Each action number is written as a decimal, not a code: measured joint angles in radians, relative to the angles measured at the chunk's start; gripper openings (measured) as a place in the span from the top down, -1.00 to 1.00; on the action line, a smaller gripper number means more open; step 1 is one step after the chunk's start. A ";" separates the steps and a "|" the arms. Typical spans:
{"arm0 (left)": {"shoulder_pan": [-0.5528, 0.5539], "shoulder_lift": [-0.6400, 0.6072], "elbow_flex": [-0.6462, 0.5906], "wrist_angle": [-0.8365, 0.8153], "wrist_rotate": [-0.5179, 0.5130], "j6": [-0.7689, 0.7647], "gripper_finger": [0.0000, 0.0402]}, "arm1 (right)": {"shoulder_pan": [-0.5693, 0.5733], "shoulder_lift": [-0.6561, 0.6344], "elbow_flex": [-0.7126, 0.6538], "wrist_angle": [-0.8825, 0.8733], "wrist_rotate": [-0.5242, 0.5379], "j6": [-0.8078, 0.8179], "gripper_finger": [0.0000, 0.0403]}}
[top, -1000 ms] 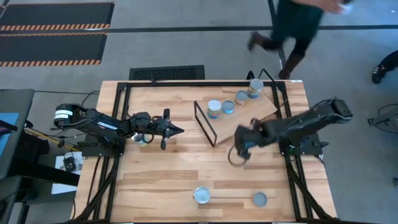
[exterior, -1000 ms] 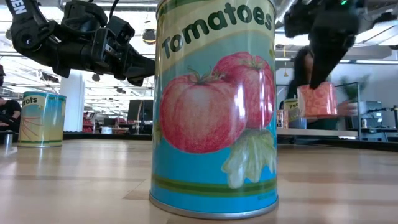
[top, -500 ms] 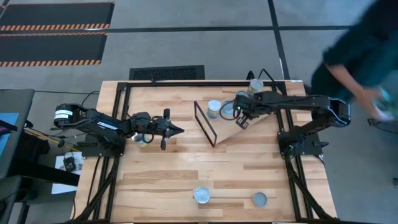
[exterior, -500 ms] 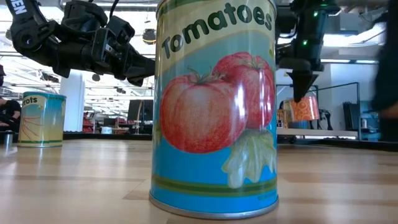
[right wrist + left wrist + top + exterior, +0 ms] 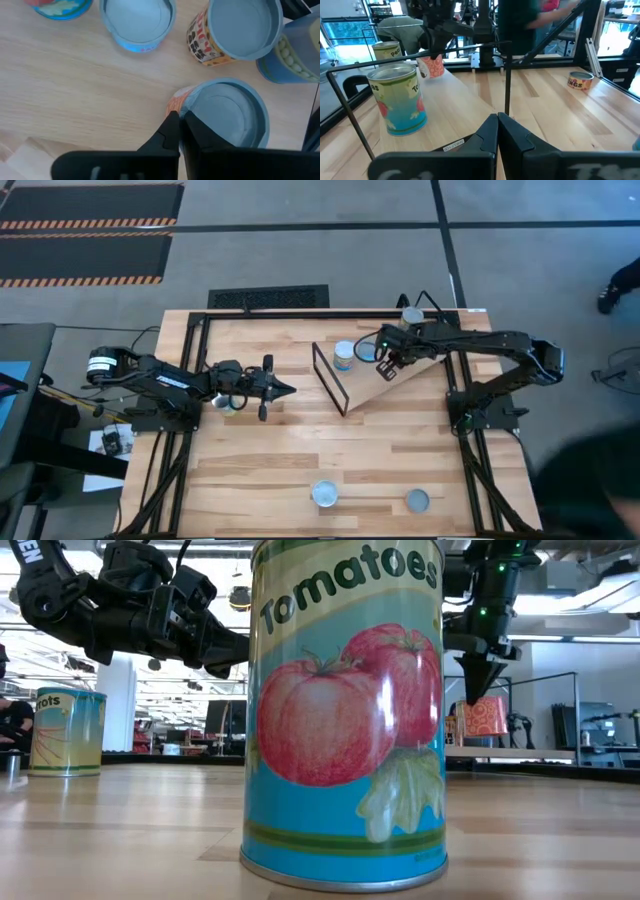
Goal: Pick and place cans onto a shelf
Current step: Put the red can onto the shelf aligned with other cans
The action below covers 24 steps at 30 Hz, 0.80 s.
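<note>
My right gripper (image 5: 386, 370) is over the light-wood shelf (image 5: 405, 375) at the far right, shut on a red-orange can (image 5: 225, 117), which also shows in the low view (image 5: 485, 715). Several other cans stand upright on the shelf: a tomato can (image 5: 400, 100), a blue-rimmed one (image 5: 137, 22), an orange-patterned one (image 5: 240, 30) and a peas can (image 5: 295, 55). The shelf's black wire frame (image 5: 328, 377) stands at its left end. My left gripper (image 5: 282, 388) is shut and empty, level above the table's left half. My right gripper pinches the red-orange can's top rim (image 5: 181, 104) between its two nearly shut fingers. The fingers come from above and point down. The can is upright below them, low over the shelf board; I cannot tell whether its base touches the board.
Two cans stand near the table's near edge (image 5: 325, 494) (image 5: 417, 500); the tomato can fills the low view (image 5: 345, 710). Another can (image 5: 228, 402) stands under the left arm. Black frame rails run along the table's left, right and far edges.
My right gripper has carried the red-orange can from the table's right middle toward the far edge, over the shelf, among the cans there. It has stayed shut. A person beyond the far edge has walked off to the right.
</note>
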 joint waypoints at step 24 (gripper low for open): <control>0.000 0.000 0.000 0.001 0.000 0.000 1.00 | -0.017 0.000 -0.037 0.073 0.023 0.060 0.89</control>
